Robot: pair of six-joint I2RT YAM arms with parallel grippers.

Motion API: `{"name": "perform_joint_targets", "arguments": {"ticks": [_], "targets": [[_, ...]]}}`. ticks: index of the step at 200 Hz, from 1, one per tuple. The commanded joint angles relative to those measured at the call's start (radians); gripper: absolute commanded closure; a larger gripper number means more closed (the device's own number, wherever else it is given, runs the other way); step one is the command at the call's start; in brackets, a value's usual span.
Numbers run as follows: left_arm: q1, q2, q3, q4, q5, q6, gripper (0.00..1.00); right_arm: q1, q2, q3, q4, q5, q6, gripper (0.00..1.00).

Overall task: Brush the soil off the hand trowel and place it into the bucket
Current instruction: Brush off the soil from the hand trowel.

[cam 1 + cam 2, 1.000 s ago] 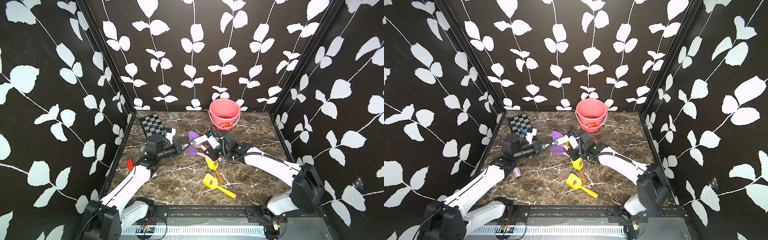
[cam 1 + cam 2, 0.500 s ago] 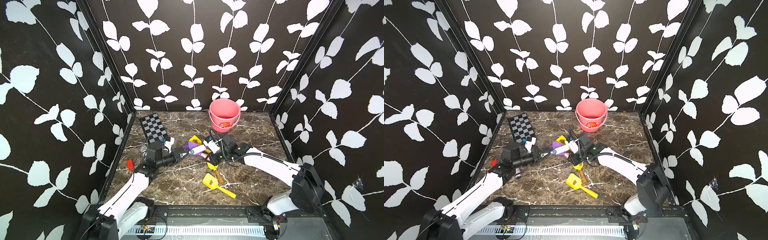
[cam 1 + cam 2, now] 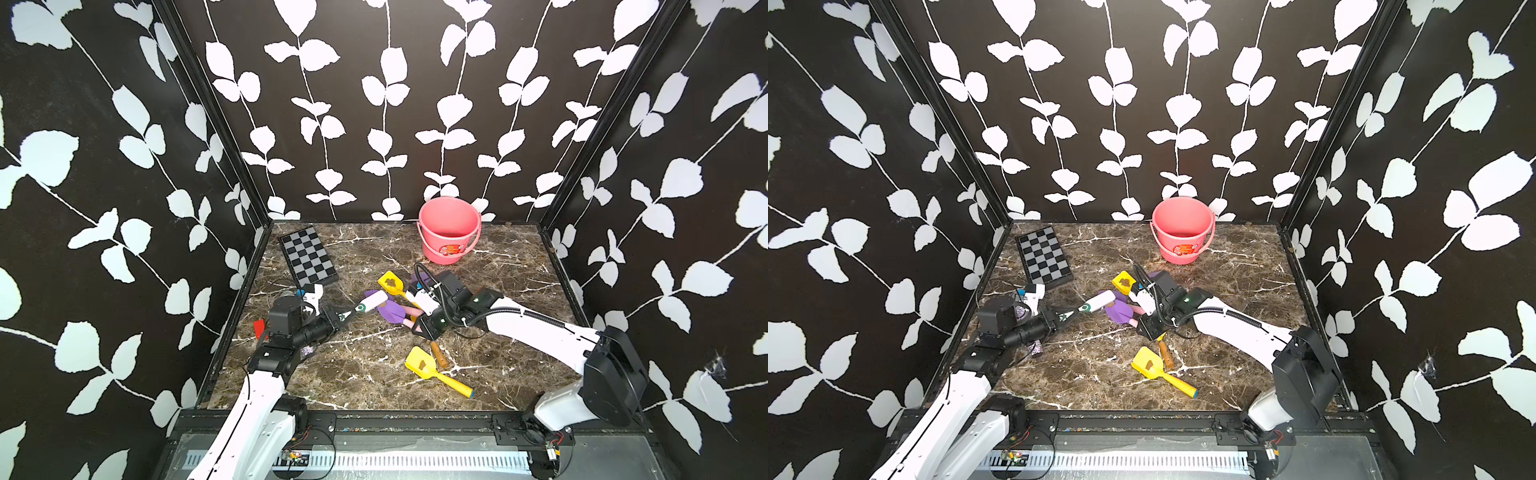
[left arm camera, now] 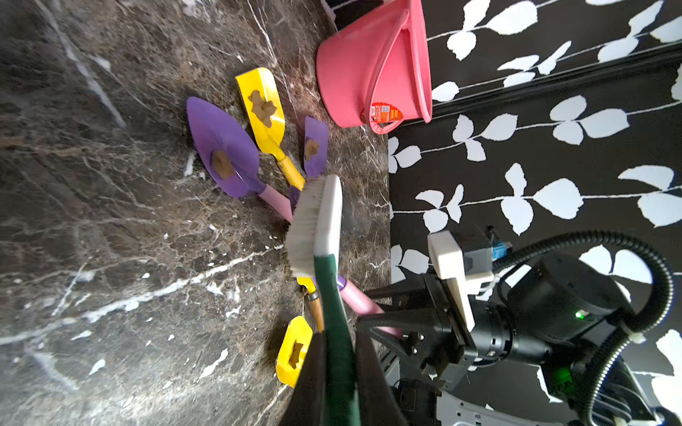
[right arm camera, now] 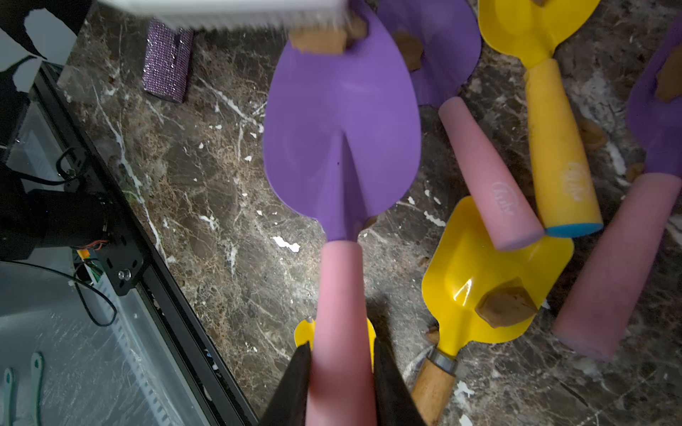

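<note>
Grasping: purple trowel (image 5: 343,140), pink handle clenched in my right fingers (image 5: 291,391), centre of tabletop (image 3: 353,374); soil (image 5: 321,40) at blade tip, under brush (image 4: 324,221) clamped in my left fingers (image 4: 369,387). Bucket (image 3: 440,253) upright, far side, well apart.

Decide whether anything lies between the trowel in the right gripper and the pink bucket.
Yes: a yellow trowel and another purple trowel lie flat between the held trowel and the bucket; lifted over them, nothing visible blocks.

We count three purple trowels (image 4: 221,147), three yellow trowels (image 4: 264,110), one brush (image 4: 321,221), one bucket (image 3: 449,228), one checkerboard (image 3: 307,259) and one glittery purple block (image 5: 168,59).
</note>
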Motion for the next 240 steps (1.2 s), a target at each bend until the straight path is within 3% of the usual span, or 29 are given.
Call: {"name": "perform_joint_targets", "arguments": {"ticks": [1,66,107,152,190,240], "targets": [[0.007,0.042,0.043,0.064,0.097,-0.027,1.0,-0.002,0.016,0.05,-0.011,0.006,-0.036,1.0],[-0.092,0.146,0.023,0.179,0.121,-0.058,1.0,0.016,0.095,0.174,-0.024,0.019,-0.033,1.0],[-0.042,0.157,0.085,-0.034,0.031,0.107,1.0,0.017,0.081,0.181,-0.074,0.068,-0.063,1.0],[0.062,0.128,0.11,0.019,0.102,0.058,1.0,0.017,0.052,0.141,-0.112,0.112,-0.11,1.0],[0.05,0.12,0.087,0.188,0.195,-0.08,1.0,0.032,0.044,0.162,-0.087,0.109,-0.139,1.0],[-0.023,0.155,0.078,0.128,0.175,-0.042,1.0,0.072,0.047,0.201,-0.06,0.184,-0.177,1.0]]}}
